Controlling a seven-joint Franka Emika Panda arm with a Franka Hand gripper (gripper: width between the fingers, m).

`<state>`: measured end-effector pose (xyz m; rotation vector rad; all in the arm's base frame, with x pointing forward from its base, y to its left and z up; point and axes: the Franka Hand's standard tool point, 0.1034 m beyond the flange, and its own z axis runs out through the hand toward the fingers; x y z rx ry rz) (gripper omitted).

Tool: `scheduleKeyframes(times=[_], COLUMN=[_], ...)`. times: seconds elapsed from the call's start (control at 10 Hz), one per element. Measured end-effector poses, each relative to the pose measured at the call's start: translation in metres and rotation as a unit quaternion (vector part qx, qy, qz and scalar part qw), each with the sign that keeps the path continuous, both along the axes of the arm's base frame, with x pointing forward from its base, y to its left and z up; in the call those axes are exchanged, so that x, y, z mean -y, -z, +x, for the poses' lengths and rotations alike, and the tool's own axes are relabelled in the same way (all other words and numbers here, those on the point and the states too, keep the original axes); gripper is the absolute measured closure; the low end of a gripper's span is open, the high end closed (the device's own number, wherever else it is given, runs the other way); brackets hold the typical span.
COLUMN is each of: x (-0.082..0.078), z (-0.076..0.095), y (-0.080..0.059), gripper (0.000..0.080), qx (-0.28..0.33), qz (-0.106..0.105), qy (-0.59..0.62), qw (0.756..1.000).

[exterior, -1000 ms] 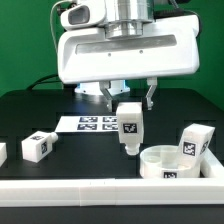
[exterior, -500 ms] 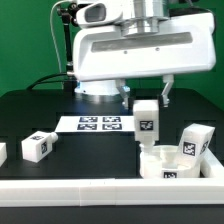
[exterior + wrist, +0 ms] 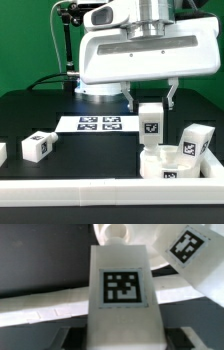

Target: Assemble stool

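Shifted toward the exterior view's right since a second ago: two-finger gripper (image 3: 150, 104) and the white blocky plastic leg (image 3: 150, 124) it carries, now above the low round white ring-like seat (image 3: 168, 163); fingers clamped on the leg's upper end, leg upright; its lower end at the seat's rim on the exterior view's left side, contact cannot be told; the seat's hollow holds the second leg's lower end. Second white leg block (image 3: 195, 141) tilted, standing in the seat on the exterior view's right; third white leg block (image 3: 38, 146) well apart on the black table (image 3: 40, 108). Marker board (image 3: 100, 124) flat behind; white border rail (image 3: 90, 189) in front. Black-and-white square tags on held leg (image 3: 122, 287), seat front, other blocks.
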<state>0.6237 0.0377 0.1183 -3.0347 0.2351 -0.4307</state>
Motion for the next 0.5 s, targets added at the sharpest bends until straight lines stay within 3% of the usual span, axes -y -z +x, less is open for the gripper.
scheduleKeyframes(times=[0.5], x=[-0.009], z=[-0.009], y=[0.0128], gripper=[0.0462], qx=[0.005], qz=[-0.004], qy=[-0.007], qw=[1.0])
